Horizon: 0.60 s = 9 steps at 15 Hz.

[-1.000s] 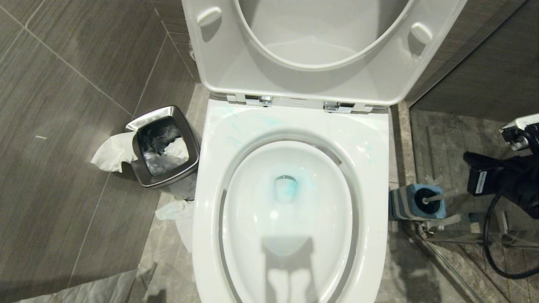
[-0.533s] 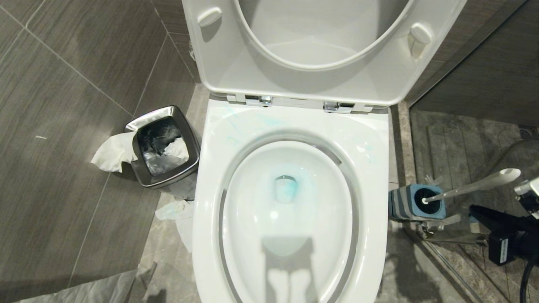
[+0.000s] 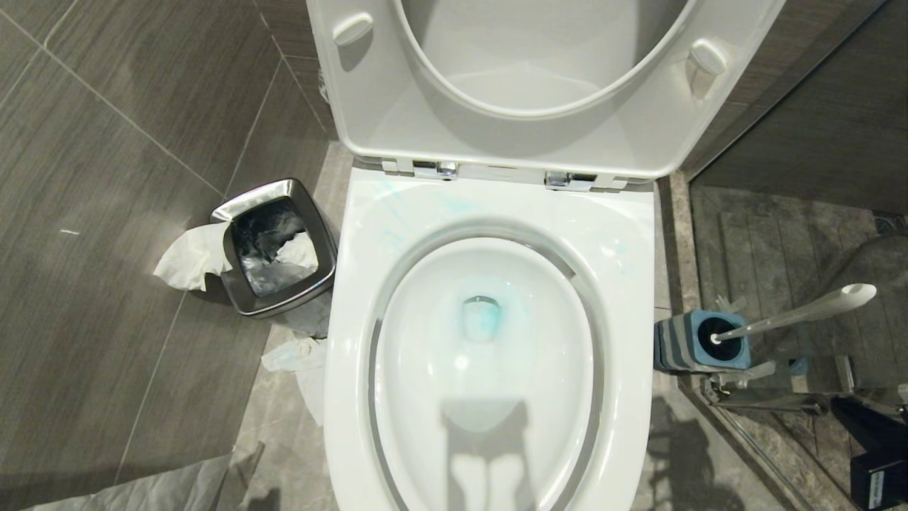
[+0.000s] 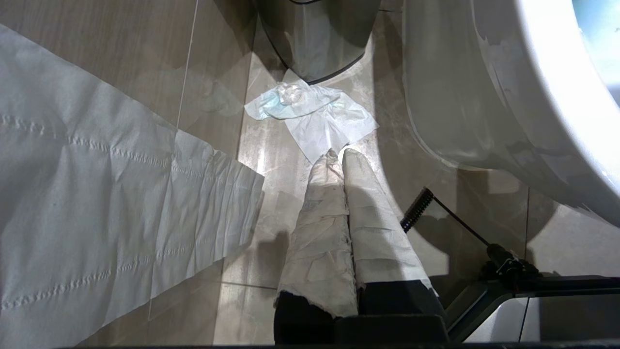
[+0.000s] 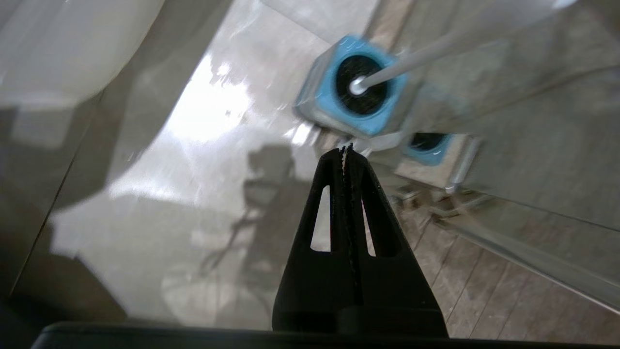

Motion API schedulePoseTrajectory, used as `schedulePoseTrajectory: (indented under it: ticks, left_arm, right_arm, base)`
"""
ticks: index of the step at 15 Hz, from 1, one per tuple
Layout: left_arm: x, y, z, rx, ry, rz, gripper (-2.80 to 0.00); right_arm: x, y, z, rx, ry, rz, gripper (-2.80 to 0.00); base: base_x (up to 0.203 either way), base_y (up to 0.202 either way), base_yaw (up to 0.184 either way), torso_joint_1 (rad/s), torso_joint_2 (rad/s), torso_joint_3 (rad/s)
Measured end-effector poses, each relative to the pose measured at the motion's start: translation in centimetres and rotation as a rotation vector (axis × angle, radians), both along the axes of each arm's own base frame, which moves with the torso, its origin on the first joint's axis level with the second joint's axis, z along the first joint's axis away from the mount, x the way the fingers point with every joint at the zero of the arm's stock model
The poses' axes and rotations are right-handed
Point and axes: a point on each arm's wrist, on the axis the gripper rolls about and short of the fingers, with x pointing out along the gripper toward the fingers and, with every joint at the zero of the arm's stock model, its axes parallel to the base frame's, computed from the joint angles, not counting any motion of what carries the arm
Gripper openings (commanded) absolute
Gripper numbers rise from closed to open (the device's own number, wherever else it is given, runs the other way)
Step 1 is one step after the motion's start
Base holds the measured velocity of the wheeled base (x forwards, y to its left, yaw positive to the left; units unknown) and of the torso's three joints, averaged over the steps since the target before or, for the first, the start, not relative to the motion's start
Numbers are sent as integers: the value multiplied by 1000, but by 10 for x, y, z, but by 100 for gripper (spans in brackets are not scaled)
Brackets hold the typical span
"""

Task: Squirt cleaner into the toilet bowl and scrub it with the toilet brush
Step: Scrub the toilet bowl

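Right hand [image 5: 347,148]: fingers pressed together, empty, hanging over the floor just beside the brush holder [image 5: 356,92], not touching it. In the head view only a black part of this arm shows at the lower right corner. Left hand [image 4: 336,155]: cloth-wrapped fingers together, empty, low over the floor beside the toilet's base.

Room: dark grey tiled walls, glossy stone floor [image 3: 277,397], glass partition on the right. Steel waste bin [image 3: 275,245] left of the toilet, crumpled paper [image 3: 190,257] over its edge, more paper on the floor.

Toilet bowl [image 3: 489,234]: seat and lid raised. Cleaner [image 3: 482,321] tints the water teal; faint streaks on the rear rim.

Toilet brush [image 3: 801,314]: head seated in the blue-topped holder [image 3: 699,342] right of the bowl, handle leaning away to the right.

Right wrist view alone shows the closed fingertips near the holder, plus the holder's reflection in the glass. Left wrist view shows a stained tissue [image 4: 310,114] on the floor ahead of the left fingertips.
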Motion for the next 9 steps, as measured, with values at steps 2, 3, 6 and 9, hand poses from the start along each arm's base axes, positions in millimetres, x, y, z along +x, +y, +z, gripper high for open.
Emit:
schedulePoseTrajectory:
  ticks: [2, 3, 6, 9]
  left_arm:
    - [0, 0, 0, 0, 0, 0, -280]
    - [0, 0, 0, 0, 0, 1, -280]
    - [0, 0, 0, -1, 0, 0, -280]
    - [0, 0, 0, 0, 0, 0, -280]
  right_arm:
    - [-6, 0, 4, 39, -46, -28, -280]
    - [-10, 0, 9, 55, -77, -35, -280]
    - [-27, -1, 18, 68, -152, -38, -280]
    - [-50, -2, 23, 70, -236, -44, -280]
  base:
    - [0, 0, 0, 0, 0, 0]
    - [0, 0, 0, 0, 0, 0]
    - [0, 0, 0, 0, 0, 0]
    - [0, 0, 0, 0, 0, 0]
